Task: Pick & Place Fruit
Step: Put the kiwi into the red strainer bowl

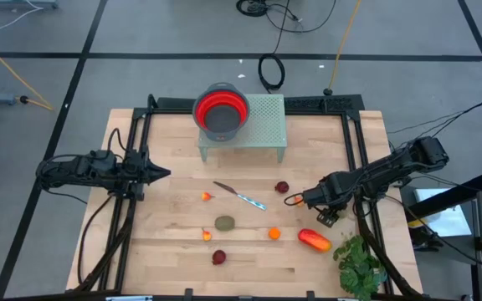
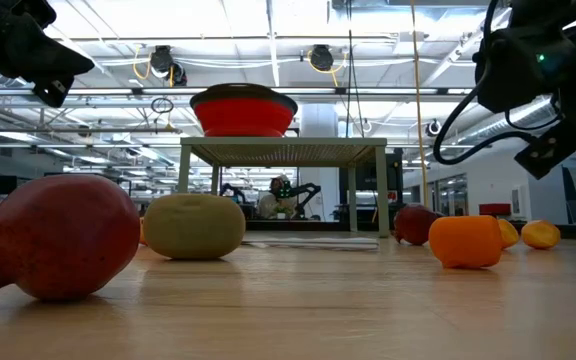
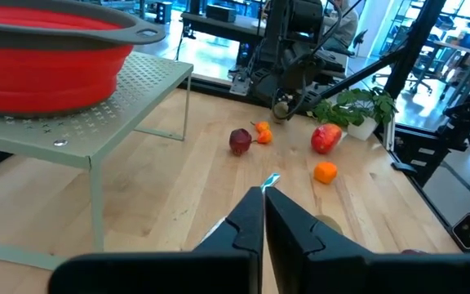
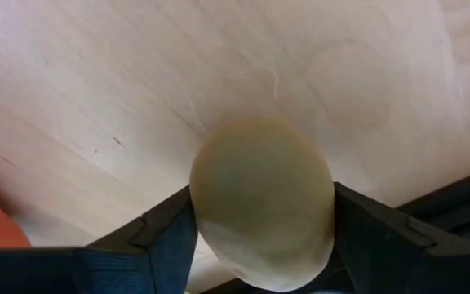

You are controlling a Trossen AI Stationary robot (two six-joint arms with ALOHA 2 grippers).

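A pale round fruit (image 4: 261,200) sat clamped in the right gripper (image 4: 261,214) jaws; left gripper (image 1: 162,174) waited, jaws together. Red bowl (image 1: 221,109) at twelve o'clock looked empty; fruit remained scattered on the counter (image 1: 166,251).

Table (image 1: 174,251) pale wood, smooth matt grain; stand (image 1: 266,117) perforated metal; bowl (image 1: 221,109) red, matt, rubbery.
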